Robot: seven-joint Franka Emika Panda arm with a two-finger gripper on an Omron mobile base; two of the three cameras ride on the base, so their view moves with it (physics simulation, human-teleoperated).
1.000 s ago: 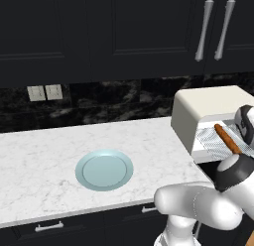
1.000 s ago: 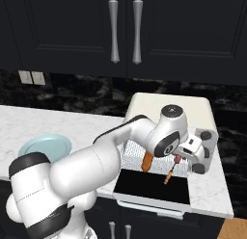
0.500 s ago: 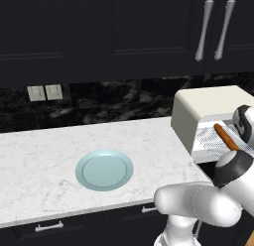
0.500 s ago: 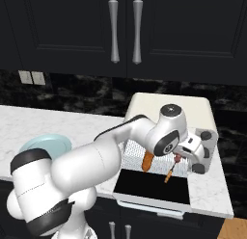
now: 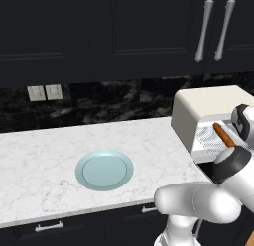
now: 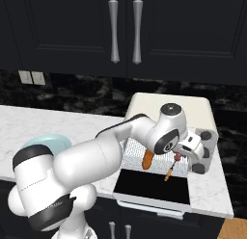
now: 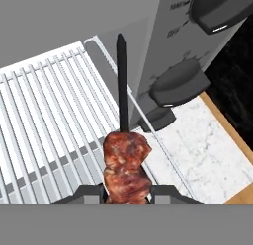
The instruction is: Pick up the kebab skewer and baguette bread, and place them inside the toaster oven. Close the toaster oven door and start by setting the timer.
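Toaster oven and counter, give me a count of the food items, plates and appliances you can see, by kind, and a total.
Kebab skewer: 1
Baguette bread: 1
Light blue plate: 1
Toaster oven: 1
Total: 4

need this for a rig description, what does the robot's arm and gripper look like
A glossy white arm of rounded tubular segments with dark bands and a dark cap at the joints. The gripper has a blocky white body and two small dark fingertips. No cables show.
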